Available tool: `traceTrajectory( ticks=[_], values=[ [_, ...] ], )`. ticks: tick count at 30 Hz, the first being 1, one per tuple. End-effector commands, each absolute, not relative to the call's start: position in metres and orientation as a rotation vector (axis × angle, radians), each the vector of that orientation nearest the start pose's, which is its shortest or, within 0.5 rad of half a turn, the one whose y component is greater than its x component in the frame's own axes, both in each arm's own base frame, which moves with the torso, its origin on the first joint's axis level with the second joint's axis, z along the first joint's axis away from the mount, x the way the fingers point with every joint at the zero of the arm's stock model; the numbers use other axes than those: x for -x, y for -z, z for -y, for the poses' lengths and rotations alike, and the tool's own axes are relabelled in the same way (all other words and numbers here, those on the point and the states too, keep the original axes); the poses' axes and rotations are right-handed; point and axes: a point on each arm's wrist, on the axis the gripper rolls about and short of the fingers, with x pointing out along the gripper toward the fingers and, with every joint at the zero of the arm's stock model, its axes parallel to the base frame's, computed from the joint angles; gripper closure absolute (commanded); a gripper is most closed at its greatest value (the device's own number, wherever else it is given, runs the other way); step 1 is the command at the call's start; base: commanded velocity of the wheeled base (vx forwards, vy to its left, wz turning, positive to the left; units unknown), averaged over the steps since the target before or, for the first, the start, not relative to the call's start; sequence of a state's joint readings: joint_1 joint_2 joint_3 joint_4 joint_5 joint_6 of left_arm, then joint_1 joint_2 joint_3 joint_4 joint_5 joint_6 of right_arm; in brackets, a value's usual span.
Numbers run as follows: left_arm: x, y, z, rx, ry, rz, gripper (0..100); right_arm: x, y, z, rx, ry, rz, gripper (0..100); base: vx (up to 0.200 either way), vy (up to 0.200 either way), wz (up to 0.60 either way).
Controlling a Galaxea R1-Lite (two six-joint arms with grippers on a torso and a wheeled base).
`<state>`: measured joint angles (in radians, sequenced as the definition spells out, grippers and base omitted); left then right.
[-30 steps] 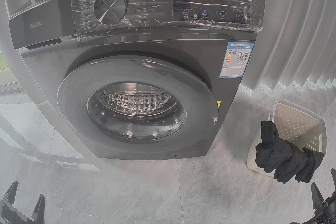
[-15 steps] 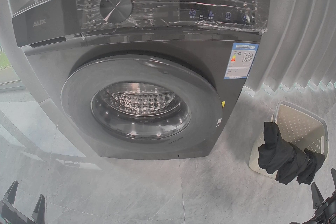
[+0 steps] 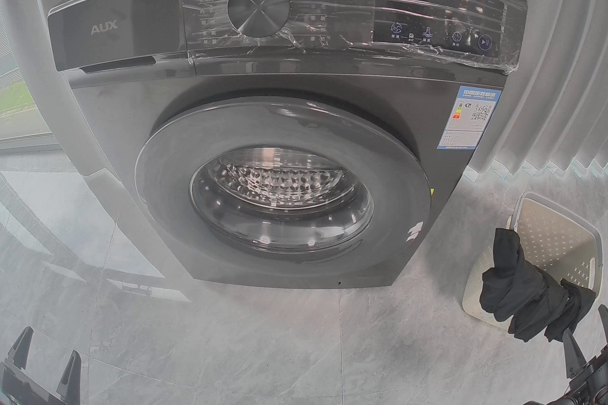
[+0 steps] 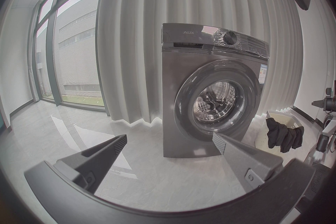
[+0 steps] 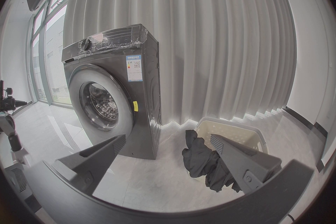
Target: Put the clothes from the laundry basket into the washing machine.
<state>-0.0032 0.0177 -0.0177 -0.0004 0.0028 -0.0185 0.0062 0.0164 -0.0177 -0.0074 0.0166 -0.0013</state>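
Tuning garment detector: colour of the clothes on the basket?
Clothes are black; clearest in head view.

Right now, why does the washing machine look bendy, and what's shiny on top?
Head view: the wide lens bows the washing machine, and light glares off the plastic wrap over its panel. Left wrist view: daylight from the window gleams on the floor. Right wrist view: the curtain bulges.

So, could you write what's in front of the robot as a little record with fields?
Machine: dark grey front-loading washing machine; its round glass door looks shut
Basket: cream perforated plastic laundry basket, on the floor to the machine's right
Clothes: black clothes draped over the basket's near rim
Left hand: open, empty
Right hand: open, empty
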Motion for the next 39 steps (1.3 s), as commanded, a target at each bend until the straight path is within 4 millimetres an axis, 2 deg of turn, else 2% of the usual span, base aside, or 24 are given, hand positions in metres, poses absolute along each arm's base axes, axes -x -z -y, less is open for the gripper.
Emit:
traceTrajectory(
  ticks=[1,4,19,28,39],
  values=[
    [0.0226,-0.0757,-0.0001,0.018,0.0,-0.002,0,0.0222,-0.0764,-0.0002,0.002,-0.023,0.0,0,0.0,0.2,0.0],
    [0.0226,-0.0755,-0.0001,0.012,0.0,-0.003,0,0.0222,-0.0764,-0.0002,0.0,-0.023,0.0,0,0.0,0.2,0.0],
    [0.0226,-0.0757,-0.0002,0.014,-0.002,-0.002,0,0.0222,-0.0763,-0.0002,0.0,-0.025,-0.002,0,0.0,0.0,0.0],
    [0.0226,-0.0755,-0.0001,0.006,0.0,-0.003,0,0.0223,-0.0764,-0.0002,0.002,-0.026,0.002,0,0.0,0.2,0.0],
    [0.0226,-0.0754,-0.0002,0.003,-0.002,-0.005,0,0.0221,-0.0763,-0.0003,0.009,-0.026,-0.003,0,0.0,0.0,0.0]
  ],
)
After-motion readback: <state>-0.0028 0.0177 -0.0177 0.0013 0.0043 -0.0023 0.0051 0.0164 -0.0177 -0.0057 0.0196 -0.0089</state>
